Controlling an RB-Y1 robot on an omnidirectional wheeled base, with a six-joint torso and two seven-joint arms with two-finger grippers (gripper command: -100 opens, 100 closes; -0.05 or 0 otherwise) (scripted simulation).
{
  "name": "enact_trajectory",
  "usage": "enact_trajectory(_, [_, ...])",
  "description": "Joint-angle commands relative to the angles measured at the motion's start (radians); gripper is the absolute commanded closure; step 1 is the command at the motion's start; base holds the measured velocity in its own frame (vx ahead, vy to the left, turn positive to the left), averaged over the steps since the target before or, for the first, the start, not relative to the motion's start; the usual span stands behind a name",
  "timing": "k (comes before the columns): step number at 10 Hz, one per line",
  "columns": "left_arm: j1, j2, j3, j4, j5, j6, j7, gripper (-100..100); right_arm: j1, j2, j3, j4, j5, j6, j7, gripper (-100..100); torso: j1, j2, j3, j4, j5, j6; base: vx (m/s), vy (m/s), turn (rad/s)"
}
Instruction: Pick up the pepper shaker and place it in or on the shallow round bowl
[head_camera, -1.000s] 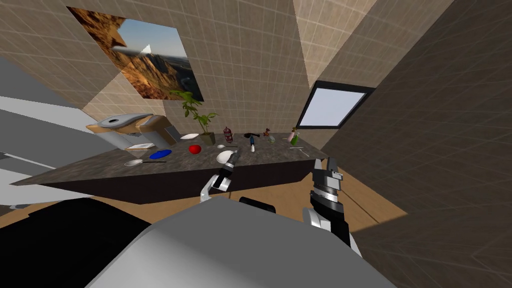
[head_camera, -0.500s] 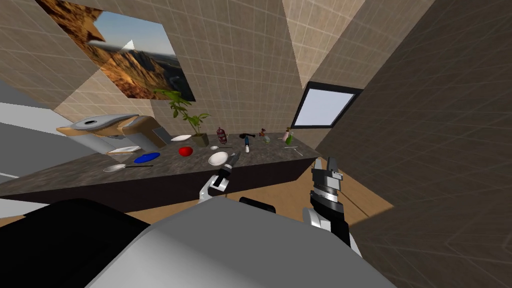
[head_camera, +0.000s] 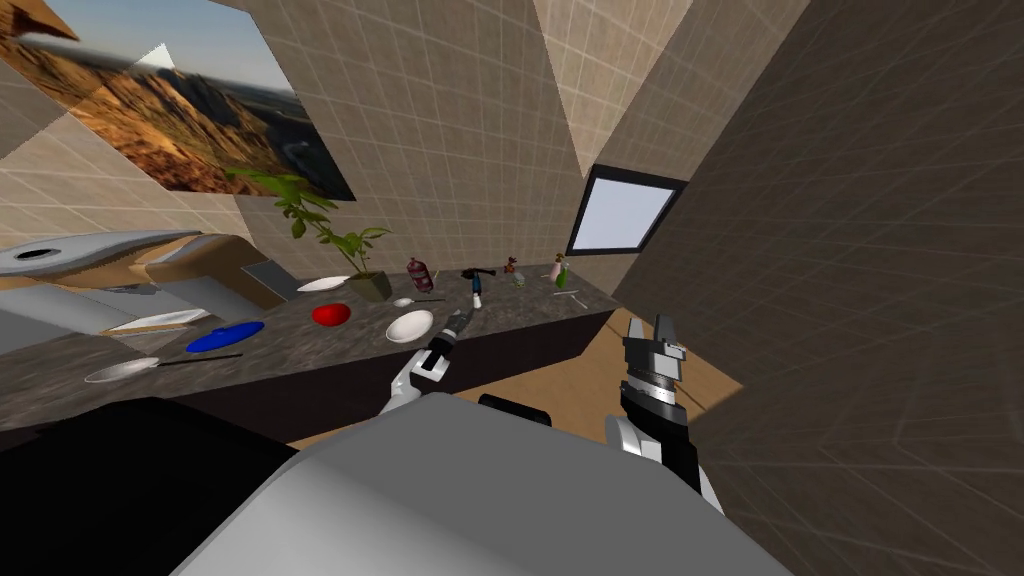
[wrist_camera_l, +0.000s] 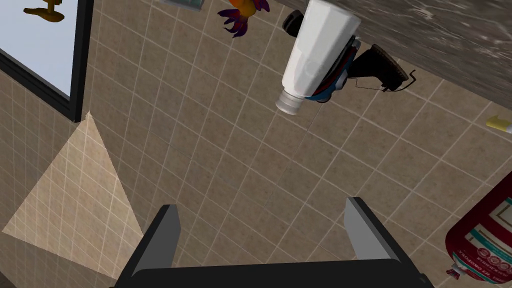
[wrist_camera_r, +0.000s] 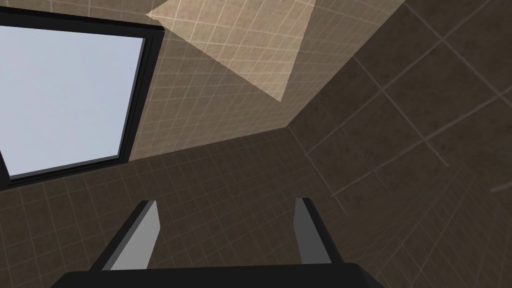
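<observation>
You have the left pincer (wrist_camera_l: 260, 227) spread near the shallow white bowl (head_camera: 410, 325) at the surface's (head_camera: 290, 345) edge, a white bottle (wrist_camera_l: 315, 50) ahead; the right pincer (wrist_camera_r: 225, 225) is spread too.

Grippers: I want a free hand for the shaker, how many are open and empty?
2: the left gripper is at the counter's front edge beside the white bowl; the right gripper is held out over the floor.
</observation>
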Motion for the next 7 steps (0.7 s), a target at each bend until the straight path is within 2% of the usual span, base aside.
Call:
enact_trajectory(1, [-0.009, 0.006, 0.017, 0.04, -0.007, -0.008, -0.011, -100, 0.0, 0.0, 0.0, 0.0, 0.0, 0.0, 0.0, 0, 0.0, 0.0, 0.0, 0.0, 0.0, 0.0, 0.06, -0.045, -0.059])
enact_trajectory(5, [-0.029, 0.051, 0.086, 0.142, -0.056, 0.019, -0.059, -100, 0.0, 0.0, 0.0, 0.0, 0.0, 0.0, 0.0, 0, 0.003, 0.0, 0.0, 0.0, 0.001, 0.0, 0.077, -0.051, -0.161])
enact_trajectory(6, [-0.029, 0.051, 0.086, 0.142, -0.056, 0.019, -0.059, -100, 0.0, 0.0, 0.0, 0.0, 0.0, 0.0, 0.0, 0, 0.003, 0.0, 0.0, 0.0, 0.001, 0.0, 0.069, -0.039, -0.04])
enact_trajectory(7, [-0.034, 0.061, 0.101, 0.164, -0.066, 0.026, -0.07, -100, 0.0, 0.0, 0.0, 0.0, 0.0, 0.0, 0.0, 0, 0.004, 0.001, 0.001, 0.0, 0.001, -0.001, 0.058, -0.034, -0.083])
